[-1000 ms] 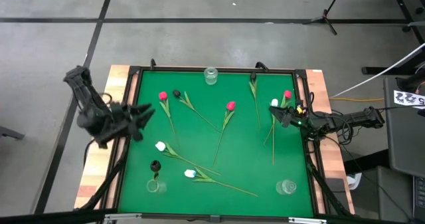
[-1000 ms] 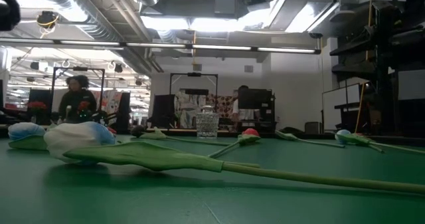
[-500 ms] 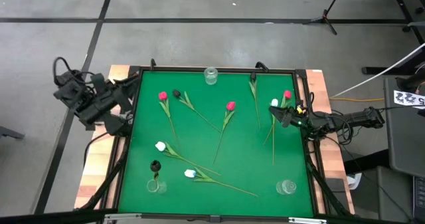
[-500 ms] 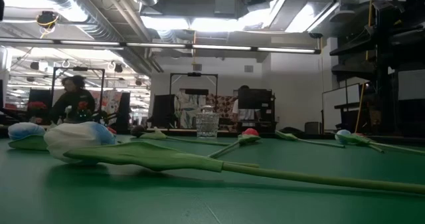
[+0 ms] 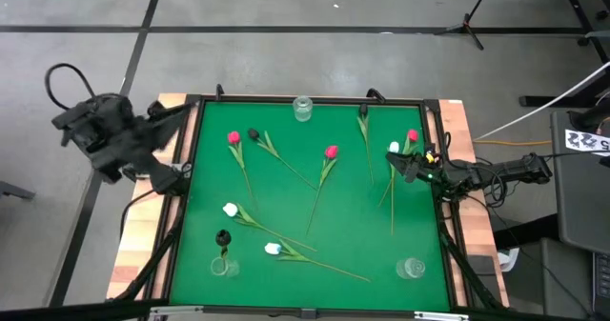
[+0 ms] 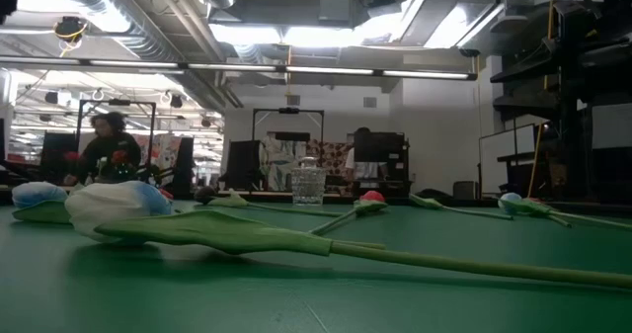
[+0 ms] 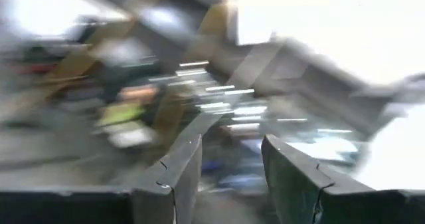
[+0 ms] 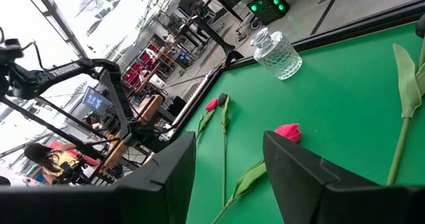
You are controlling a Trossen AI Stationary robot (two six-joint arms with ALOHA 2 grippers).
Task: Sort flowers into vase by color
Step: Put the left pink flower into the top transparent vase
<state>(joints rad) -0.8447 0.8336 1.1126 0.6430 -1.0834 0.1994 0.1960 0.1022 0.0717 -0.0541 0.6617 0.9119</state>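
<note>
The green tabletop (image 5: 353, 235) carries three clear glass vases. The vase (image 5: 225, 265) near the front left corner holds one near-black tulip (image 5: 222, 237), its head standing above the rim. The vase (image 5: 412, 268) near the front right corner and the vase (image 5: 303, 108) at the middle of the far edge hold no flowers. The other tulips lie flat on the green: a pink one (image 5: 233, 138) and a black one (image 5: 254, 134) side by side at the far left, a pink one (image 5: 331, 152) near the centre, two white ones (image 5: 230, 210) (image 5: 273, 249) at the front left with their stems side by side, a green stem (image 5: 365, 130) at the far right whose head I cannot make out, and a white (image 5: 394, 148) and a pink one (image 5: 412, 136) just by the right claw (image 5: 398, 161). That claw rests low over the right side of the tabletop, its fingers spread and pinching nothing; its wrist view looks between them across the green toward the far vase (image 8: 277, 54) and two pink heads (image 8: 287, 132) (image 8: 211, 104). The left claw (image 5: 174, 123) is raised off the tabletop beyond the left edge, over the wooden border; its fingers (image 7: 178, 177) stand apart with nothing between them, and that view is otherwise blurred. In the low view a white tulip (image 6: 118, 205) lies closest, and a person (image 6: 104, 147) shows in the room behind.
</note>
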